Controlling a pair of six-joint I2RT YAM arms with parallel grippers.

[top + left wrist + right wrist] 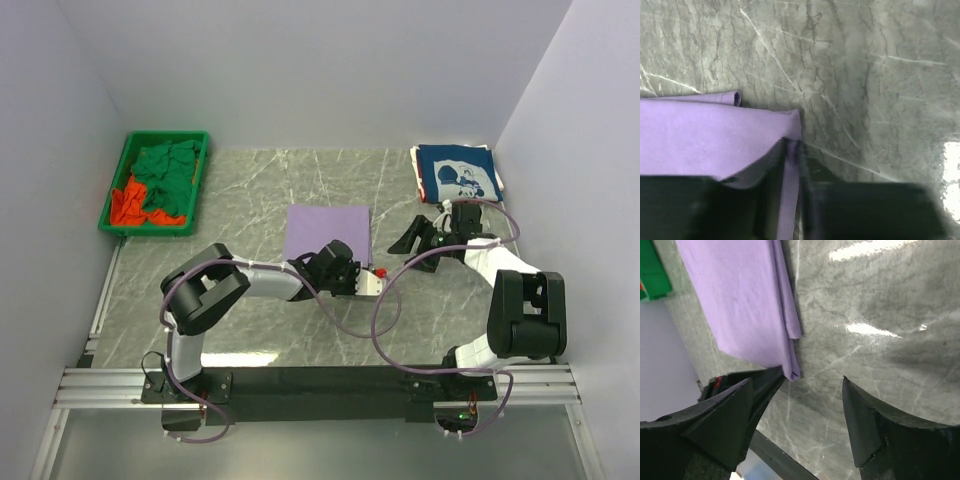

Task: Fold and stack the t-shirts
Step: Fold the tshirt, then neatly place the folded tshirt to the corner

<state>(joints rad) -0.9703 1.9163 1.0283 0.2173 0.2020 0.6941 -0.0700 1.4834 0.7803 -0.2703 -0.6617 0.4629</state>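
Left wrist view, blurred: left end effector [792, 150] seems clamped on the near corner of the folded plain lavender cloth t-shirt [700, 135], which lies flat on the grey marbled desk [865, 75], likely for folding it over. Right end effector [797, 382] is spread wide and empty, with the shirt corner just ahead of it.

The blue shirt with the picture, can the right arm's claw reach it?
Probably yes. The navy shirt lies uncovered close by the right claw, which is open and empty. It points toward the purple shirt, though, so it would have to turn first.
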